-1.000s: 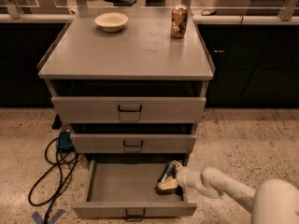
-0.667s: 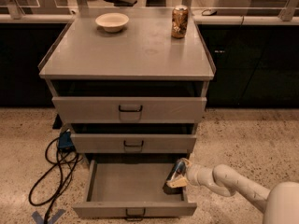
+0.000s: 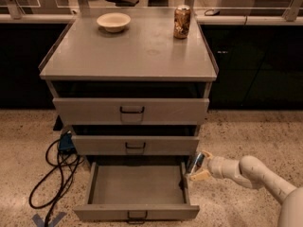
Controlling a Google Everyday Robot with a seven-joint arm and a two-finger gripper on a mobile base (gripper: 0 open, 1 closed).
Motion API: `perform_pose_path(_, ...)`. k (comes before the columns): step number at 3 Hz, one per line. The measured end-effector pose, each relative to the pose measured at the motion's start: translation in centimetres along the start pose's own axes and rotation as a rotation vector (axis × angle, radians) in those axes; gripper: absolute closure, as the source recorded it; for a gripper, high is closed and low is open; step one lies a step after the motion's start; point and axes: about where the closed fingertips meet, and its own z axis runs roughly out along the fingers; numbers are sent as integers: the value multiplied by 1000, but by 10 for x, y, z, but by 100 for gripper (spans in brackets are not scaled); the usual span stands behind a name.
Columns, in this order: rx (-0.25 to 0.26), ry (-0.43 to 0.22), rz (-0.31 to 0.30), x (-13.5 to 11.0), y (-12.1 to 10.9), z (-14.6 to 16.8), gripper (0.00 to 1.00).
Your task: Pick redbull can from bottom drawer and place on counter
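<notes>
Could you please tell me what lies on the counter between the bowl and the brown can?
Only bare counter, in the camera view. The gripper holds the redbull can beside the bottom drawer.

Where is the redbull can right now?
In the camera view it is low on the right: the gripper holds the redbull can just over the right wall of the open bottom drawer, under the middle drawer's right corner.
</notes>
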Motion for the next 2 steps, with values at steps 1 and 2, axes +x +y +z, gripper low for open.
perform_pose_path(1,7,-21,-27,-15,-24,-45,100)
perform_pose_path(2,35,-45,-37,-26,-45,-93,100)
